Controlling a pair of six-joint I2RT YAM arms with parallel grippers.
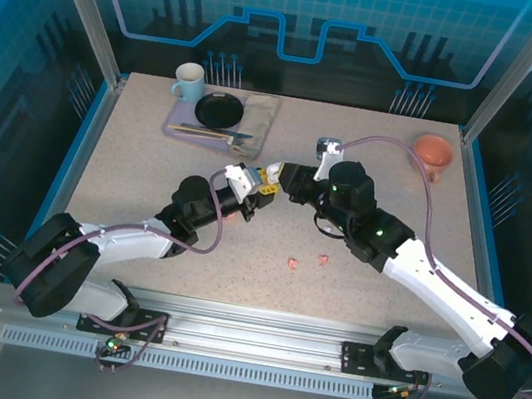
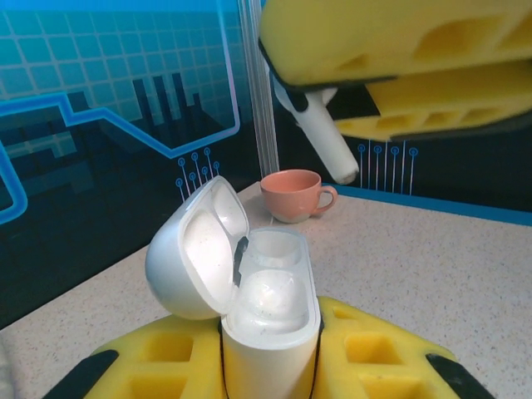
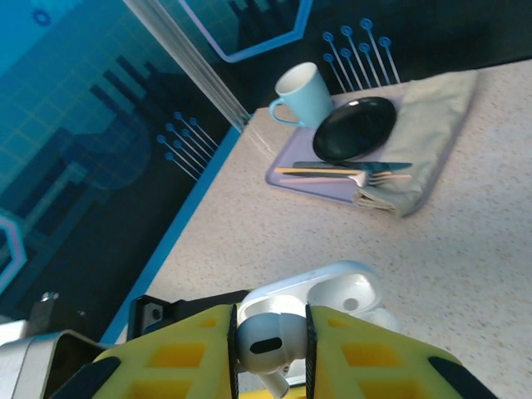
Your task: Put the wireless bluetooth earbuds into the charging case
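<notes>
Here we go: white earbud [image 3: 262, 345] pinched tight in right gripper [image 3: 268, 370] jaws, stem pointing down, hanging above open charging case [image 2: 270, 303], not touching. Case upright, lid [image 2: 195, 249] flipped back, body clamped low between left gripper [image 2: 270, 370] jaws. Two small pink pieces [image 1: 323, 260] loose on table [image 1: 149, 171], near right arm, well apart from both grippers. Pink cup [image 2: 293, 193] beyond case

- My white pebble-shaped plastic charging case [image 2: 270, 332] has its hinged lid [image 2: 195, 249] tipped left, leaving the wells uncovered from above.
- Bare speckled tabletop [image 1: 149, 171] lies all round; the salmon ceramic cup [image 2: 293, 193] stands well apart.
</notes>
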